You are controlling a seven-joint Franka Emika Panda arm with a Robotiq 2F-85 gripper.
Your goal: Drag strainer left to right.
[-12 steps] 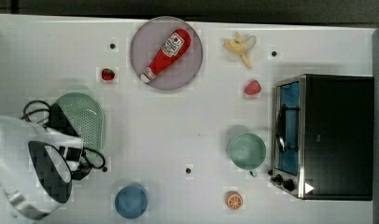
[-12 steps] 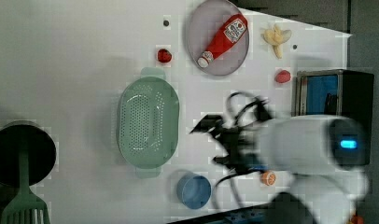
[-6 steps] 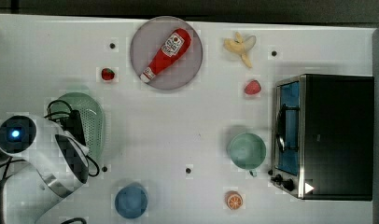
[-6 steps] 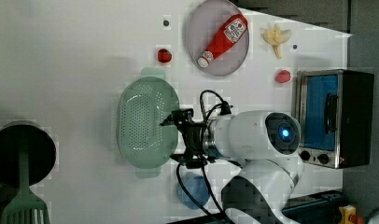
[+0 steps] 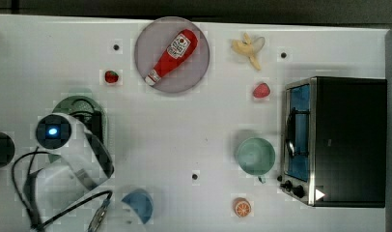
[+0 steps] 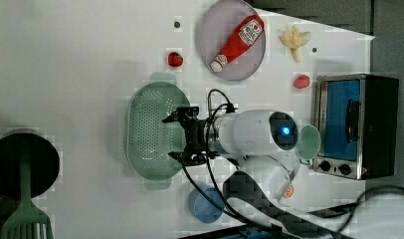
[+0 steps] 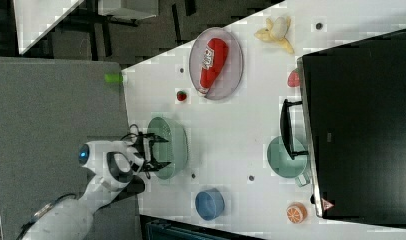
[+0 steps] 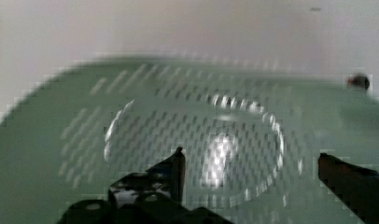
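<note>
The strainer (image 6: 152, 132), a pale mint-green oval dotted with small holes, sits on the white desk (image 6: 80, 64) toward the left view's left, with a tab handle at each end; in the top view it (image 5: 83, 107) lies near the top view's left edge, mostly hidden under the arm. The pincer (image 6: 182, 135) hangs over the strainer's rim on the side toward the left view's right, its two black fingers (image 6: 179, 115) spread wide apart and holding nothing; in the wrist view the pincer (image 8: 250, 163) frames the perforated bowl (image 8: 192, 135) with both fingertips well apart. In the right view the pincer (image 7: 158, 151) also stands open above the strainer (image 7: 172, 145). The white arm (image 6: 254, 132) stretches away toward the left view's right. Just below the strainer in the left view sits a blue cup (image 6: 205, 205), and above it a small strawberry (image 6: 175, 59). Farther off a grey plate (image 5: 172, 54) carries a red ketchup bottle (image 5: 172, 56), with a peeled banana (image 5: 248, 47) beside it. A teal-green cup (image 5: 255, 156) stands just beside a toaster oven (image 5: 336, 140) on the top view's right, with a second strawberry (image 5: 261, 90) above it and an orange half (image 5: 242, 207) below. A green spatula (image 6: 23, 221) lies over a dark round object (image 6: 22, 162) at the left view's lower left.
</note>
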